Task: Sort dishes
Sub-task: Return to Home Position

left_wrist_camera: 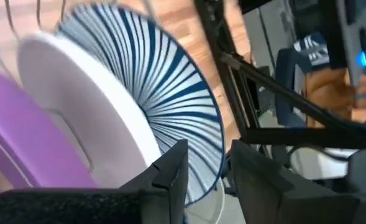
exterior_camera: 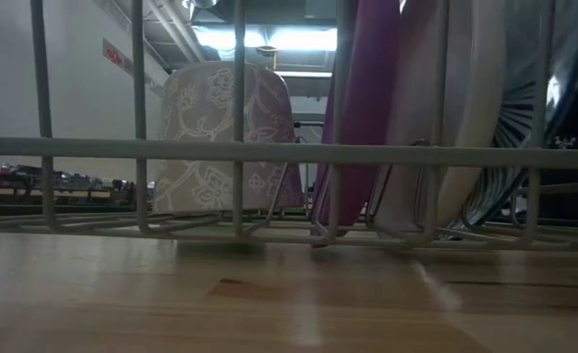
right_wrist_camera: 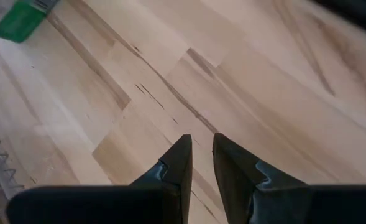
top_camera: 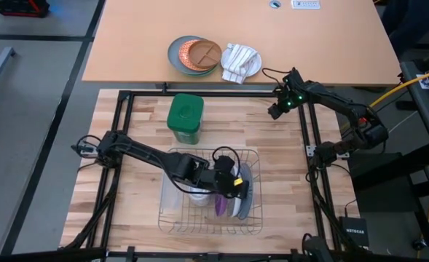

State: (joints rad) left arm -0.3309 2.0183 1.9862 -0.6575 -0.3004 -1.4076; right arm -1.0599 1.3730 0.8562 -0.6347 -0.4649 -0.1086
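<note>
All three plates stand on edge in the wire rack (top_camera: 199, 231) on the bench (top_camera: 127, 211): the purple plate (left_wrist_camera: 21, 143), the white plate (left_wrist_camera: 89, 112) next to it, and the striped plate (left_wrist_camera: 170, 81) on the outside. A patterned cup (exterior_camera: 225, 137) sits in the same rack, apart from them. My left arm (top_camera: 141, 153) reaches over the rack. My left jaws are parted, and the striped plate's rim sits in the gap between them, loose as far as I can judge. My right arm (top_camera: 338, 105) is moving over the back right of the bench, its jaws drawn together on nothing.

The sorting looks done, so I judge that backing out is what remains, and that is the risky part. If I swing sideways before lifting clear, one jaw could hook that rim, knock the striped plate against the white one, or lever it out of its slot. A low retreat could also catch a wire and drag the whole rack.
</note>
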